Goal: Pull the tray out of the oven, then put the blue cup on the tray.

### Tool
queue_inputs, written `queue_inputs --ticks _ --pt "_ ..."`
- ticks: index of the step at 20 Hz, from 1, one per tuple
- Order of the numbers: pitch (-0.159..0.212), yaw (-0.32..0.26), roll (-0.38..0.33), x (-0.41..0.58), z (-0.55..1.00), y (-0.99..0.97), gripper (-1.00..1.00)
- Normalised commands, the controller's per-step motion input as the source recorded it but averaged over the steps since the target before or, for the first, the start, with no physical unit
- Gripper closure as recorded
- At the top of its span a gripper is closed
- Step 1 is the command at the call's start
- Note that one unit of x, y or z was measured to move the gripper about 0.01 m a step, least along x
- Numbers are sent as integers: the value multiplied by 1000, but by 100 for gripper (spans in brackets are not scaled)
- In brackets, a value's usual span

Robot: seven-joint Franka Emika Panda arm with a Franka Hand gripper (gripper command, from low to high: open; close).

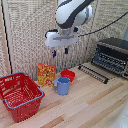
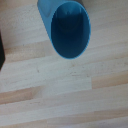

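At the exterior view's left edge sits a red wire basket (image 1: 20, 95), empty as far as can be seen, resting on the pale wood tabletop (image 1: 85, 107). Just to its right a yellow-and-red printed box (image 1: 46, 74) stands upright against the slatted backdrop. Next comes the blue cup (image 1: 62, 85), upright, mouth open to the ceiling, handle turned toward the box; a low red bowl (image 1: 67, 75) sits just behind it, near or perhaps touching — cannot tell which.

Above the cup hangs the tool (image 1: 60, 51), well clear of the rim, its two blue-tipped fingers (image 1: 54, 52) apart with nothing between them. Wrist view agrees: it looks straight down into the cup's mouth, a dark finger at the left edge of that picture. The placement reads like a pre-grasp hover, lined up so a descent would put one finger inside the wall and one outside.

Further right, the tray (image 1: 94, 73) lies flat, its thin bars showing, in front of the oven (image 1: 113, 56), which sits at the exterior view's far right. The tray looks already drawn out, so it offers a free landing place. Whether it rests on the door flap or on the tabletop is too small to tell.

Judgement: first half done; cup pickup is the step in hand. Risk: tipping the cup with an off-centre descent.
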Motion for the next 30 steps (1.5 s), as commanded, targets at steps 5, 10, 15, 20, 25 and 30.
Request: queue_inputs --ticks 5,10,15,20,25,30 --pt "5 155 -313 4 -14 81 -100" --pt "-1 144 -375 0 0 -29 -100" --pt "-9 132 -358 -19 0 -138 -100" --pt "-54 97 -280 -23 0 -451 -100" --pt "-48 85 -283 -8 0 -475 -100" --pt "-62 94 -290 -2 0 -426 -100"
